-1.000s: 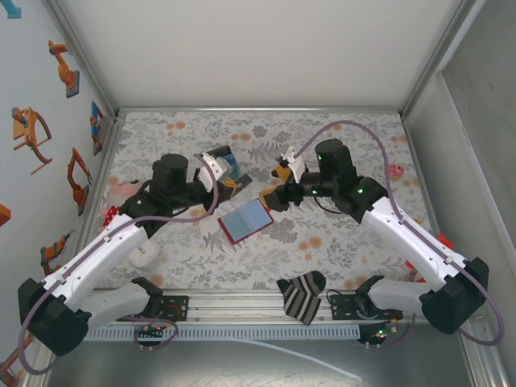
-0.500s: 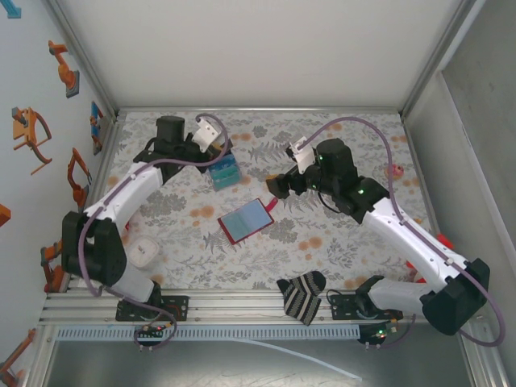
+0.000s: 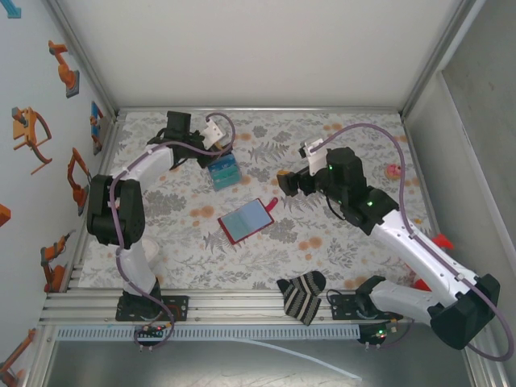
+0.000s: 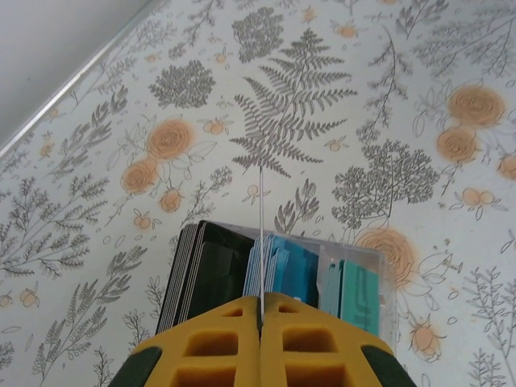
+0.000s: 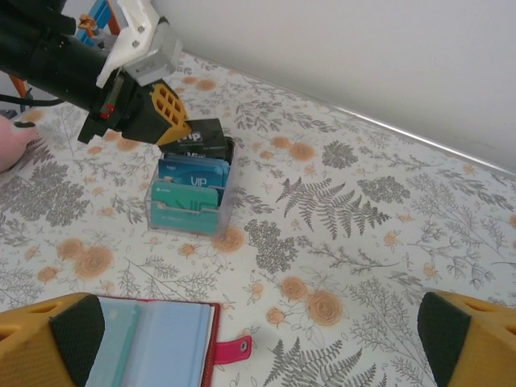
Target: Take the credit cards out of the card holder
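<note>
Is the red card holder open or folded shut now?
Open. The card holder lies spread flat on the table, blue-grey inside facing up, and its red tab sticks out loose.

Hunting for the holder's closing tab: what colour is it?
The closing tab is pinkish red, at the open card holder's edge; clearest in the right wrist view.
</note>
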Tool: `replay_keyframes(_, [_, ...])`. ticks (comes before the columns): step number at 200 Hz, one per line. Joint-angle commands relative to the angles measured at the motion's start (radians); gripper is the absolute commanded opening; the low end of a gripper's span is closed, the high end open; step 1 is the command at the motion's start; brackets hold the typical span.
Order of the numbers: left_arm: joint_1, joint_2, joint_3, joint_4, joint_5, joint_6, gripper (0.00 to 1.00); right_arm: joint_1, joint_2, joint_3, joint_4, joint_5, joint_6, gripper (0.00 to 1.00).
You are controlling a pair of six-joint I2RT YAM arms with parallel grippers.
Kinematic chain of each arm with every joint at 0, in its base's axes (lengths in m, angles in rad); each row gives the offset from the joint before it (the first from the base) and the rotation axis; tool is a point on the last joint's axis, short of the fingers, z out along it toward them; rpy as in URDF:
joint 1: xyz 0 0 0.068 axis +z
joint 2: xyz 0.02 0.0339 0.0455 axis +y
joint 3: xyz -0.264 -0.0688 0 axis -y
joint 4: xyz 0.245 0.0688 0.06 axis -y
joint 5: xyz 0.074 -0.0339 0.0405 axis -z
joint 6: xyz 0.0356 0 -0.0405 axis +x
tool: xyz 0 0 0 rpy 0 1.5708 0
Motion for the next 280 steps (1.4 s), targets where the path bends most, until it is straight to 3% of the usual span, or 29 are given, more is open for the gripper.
replay_keyframes(1, [0.015,0.023,0.046,-0.045,0.012,0.075,0.0,0.003,-0.018,-0.017,0.041,0.027,0.021,0.99])
replay_keyframes(154, [0.047,0.147,0.16,-0.154,0.01,0.162,0.02,0.003,-0.012,-0.022,0.035,0.013,0.039,0.99])
replay_keyframes(172, [0.047,0.15,0.168,-0.156,0.007,0.154,0.1,0.003,-0.011,-0.019,0.032,0.002,0.039,0.99])
replay_keyframes(199, [0.047,0.141,0.177,-0.161,0.008,0.139,0.3,0.003,0.001,-0.012,0.019,-0.013,0.042,0.99])
replay_keyframes(242, [0.043,0.065,0.156,-0.153,0.018,0.091,0.4,0.004,0.05,0.021,-0.03,-0.057,0.043,0.91])
replay_keyframes(280, [0.041,-0.098,0.003,0.012,-0.001,-0.064,0.64,0.038,0.137,0.062,-0.092,-0.054,0.043,0.83])
